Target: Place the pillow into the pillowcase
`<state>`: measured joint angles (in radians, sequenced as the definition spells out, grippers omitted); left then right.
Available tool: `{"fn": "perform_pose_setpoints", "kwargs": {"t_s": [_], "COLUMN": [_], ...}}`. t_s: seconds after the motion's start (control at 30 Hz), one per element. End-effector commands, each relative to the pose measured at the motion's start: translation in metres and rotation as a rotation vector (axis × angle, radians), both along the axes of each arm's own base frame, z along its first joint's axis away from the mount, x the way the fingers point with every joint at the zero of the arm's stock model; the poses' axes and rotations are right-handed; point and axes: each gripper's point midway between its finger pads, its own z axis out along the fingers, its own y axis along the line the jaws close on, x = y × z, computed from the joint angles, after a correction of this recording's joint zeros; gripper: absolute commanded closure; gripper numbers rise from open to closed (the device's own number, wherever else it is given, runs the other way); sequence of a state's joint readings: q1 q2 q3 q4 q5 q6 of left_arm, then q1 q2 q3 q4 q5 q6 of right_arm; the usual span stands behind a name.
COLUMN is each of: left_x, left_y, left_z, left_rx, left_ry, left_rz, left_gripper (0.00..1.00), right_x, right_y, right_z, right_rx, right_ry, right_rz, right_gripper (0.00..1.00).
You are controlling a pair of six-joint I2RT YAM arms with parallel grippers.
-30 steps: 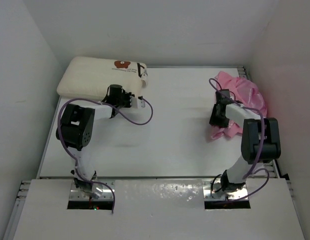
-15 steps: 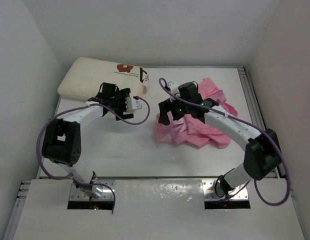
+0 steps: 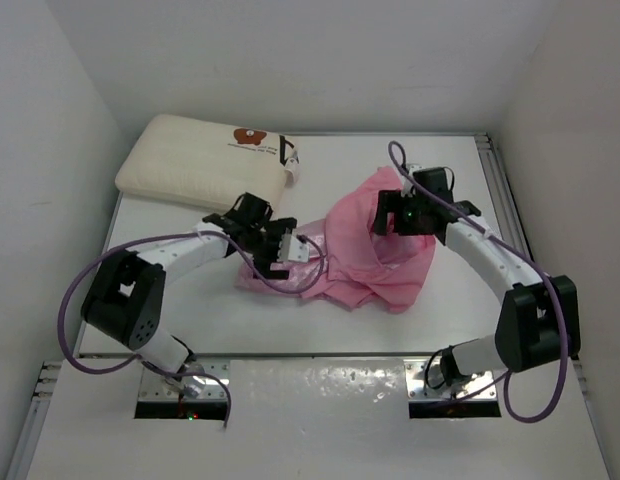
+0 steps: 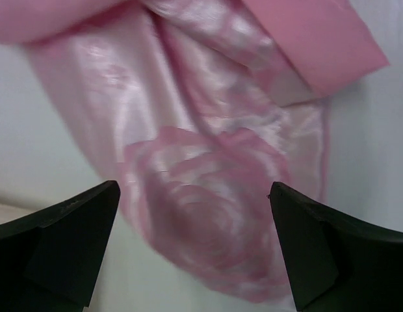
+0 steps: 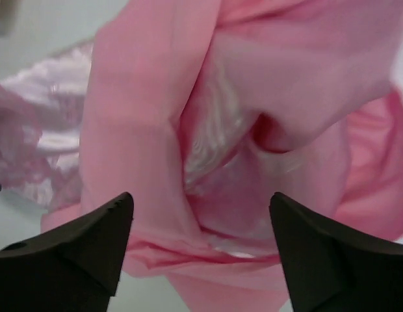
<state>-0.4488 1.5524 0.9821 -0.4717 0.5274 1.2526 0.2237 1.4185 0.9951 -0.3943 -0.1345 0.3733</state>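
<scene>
At the far left corner of the worktop [image 3: 180, 320] lies the cream pillow [image 3: 195, 160], flat, with its brown-red mark [image 3: 249, 135] and black-and-white tag [image 3: 287, 153] at the end that points toward the middle. It is apart from the pink fabric and neither of my arms touches it. My left claw [image 3: 293, 249] reaches out just in front of the pillow, low over the left edge of the pillowcase [image 3: 375, 260]. In the left wrist view its two fingers [image 4: 71, 227] stand spread wide with shiny satin and a woven rose pattern lying between and beyond them, and nothing pinched. The pillowcase itself sits crumpled in the middle of the worktop, a flatter tongue stretching left toward my left claw and a bunched, raised heap on its right side. My right claw [image 3: 388, 217] hangs over that heap from the far right. Its fingers [image 5: 78, 240] are also wide apart in the right wrist view, with pink folds filling the gap behind them; I cannot tell whether the cloth touches either finger.
</scene>
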Motion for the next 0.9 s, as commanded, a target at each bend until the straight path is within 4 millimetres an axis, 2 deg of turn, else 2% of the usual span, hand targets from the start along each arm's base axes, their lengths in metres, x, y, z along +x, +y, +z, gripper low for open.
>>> {"fn": "perform_pose_setpoints", "kwargs": {"t_s": [0.0, 0.1, 0.13, 0.23, 0.27, 0.3, 0.33, 0.37, 0.4, 0.43, 0.47, 0.5, 0.57, 0.6, 0.63, 0.67, 0.7, 0.77, 0.8, 0.83, 0.87], "left_x": [-0.004, -0.016, -0.024, -0.033, -0.029, -0.03, -0.028, -0.028, -0.03, -0.028, -0.028, -0.024, -0.017, -0.009, -0.003, 0.005, 0.01, 0.023, 0.026, 0.032, 0.034], "left_y": [0.012, -0.003, -0.014, -0.024, -0.027, -0.022, -0.023, -0.021, -0.018, -0.018, -0.018, -0.017, -0.018, -0.017, -0.018, -0.014, -0.014, -0.011, -0.011, -0.011, -0.009], "left_z": [-0.032, -0.026, -0.022, -0.022, -0.022, -0.027, -0.028, -0.026, -0.029, -0.024, -0.024, -0.019, -0.009, 0.0, 0.01, 0.016, 0.024, 0.047, 0.055, 0.069, 0.077], "left_rx": [0.09, 0.047, 0.02, 0.02, 0.007, 0.022, 0.014, 0.014, 0.023, 0.007, 0.004, -0.007, -0.044, -0.067, -0.104, -0.122, -0.144, -0.196, -0.214, -0.238, -0.255], "left_ry": [-0.044, -0.026, -0.015, -0.022, -0.033, -0.03, -0.04, -0.05, -0.049, -0.06, -0.056, -0.059, -0.053, -0.06, -0.057, -0.062, -0.062, -0.066, -0.066, -0.073, -0.071], "left_rz": [-0.007, -0.072, -0.117, -0.146, -0.116, -0.098, -0.085, -0.077, -0.068, -0.045, -0.028, -0.001, 0.056, 0.092, 0.145, 0.183, 0.209, 0.264, 0.277, 0.295, 0.301], "left_gripper": [0.0, 0.0, 0.0, 0.0, 0.0, 0.0, 0.0, 0.0, 0.0, 0.0, 0.0, 0.0, 0.0, 0.0, 0.0, 0.0, 0.0, 0.0, 0.0, 0.0, 0.0], "right_x": [-0.024, -0.035, -0.036, -0.033, -0.034, -0.031, -0.024, -0.02, -0.014, -0.004, 0.003, 0.017, 0.034, 0.048, 0.054, 0.055, 0.059, 0.048, 0.042, 0.034, 0.016], "right_y": [0.031, 0.05, 0.053, 0.062, 0.067, 0.064, 0.068, 0.069, 0.069, 0.072, 0.071, 0.076, 0.074, 0.075, 0.073, 0.068, 0.069, 0.056, 0.05, 0.046, 0.038], "right_z": [-0.014, -0.027, -0.032, -0.052, -0.058, -0.073, -0.073, -0.075, -0.074, -0.064, -0.055, -0.032, 0.018, 0.058, 0.089, 0.133, 0.185, 0.259, 0.304, 0.329, 0.369], "right_rx": [-0.008, -0.045, -0.049, -0.069, -0.09, -0.138, -0.147, -0.156, -0.158, -0.156, -0.16, -0.154, -0.167, -0.157, -0.149, -0.138, -0.106, -0.087, -0.06, -0.047, -0.02], "right_ry": [0.028, 0.027, 0.023, 0.058, 0.069, 0.099, 0.094, 0.098, 0.099, 0.09, 0.072, 0.018, -0.111, -0.204, -0.273, -0.371, -0.48, -0.647, -0.75, -0.814, -0.928], "right_rz": [0.159, 0.247, 0.25, 0.24, 0.251, 0.234, 0.227, 0.22, 0.205, 0.201, 0.205, 0.208, 0.175, 0.157, 0.137, 0.11, 0.088, 0.041, 0.01, -0.004, -0.024], "right_gripper": [0.13, 0.1, 0.09, 0.1, 0.17, 0.25, 0.38, 0.71, 0.86, 0.97, 1.0, 1.0, 1.0, 1.0, 1.0, 1.0, 1.0, 1.0, 1.0, 1.0, 1.0]}}
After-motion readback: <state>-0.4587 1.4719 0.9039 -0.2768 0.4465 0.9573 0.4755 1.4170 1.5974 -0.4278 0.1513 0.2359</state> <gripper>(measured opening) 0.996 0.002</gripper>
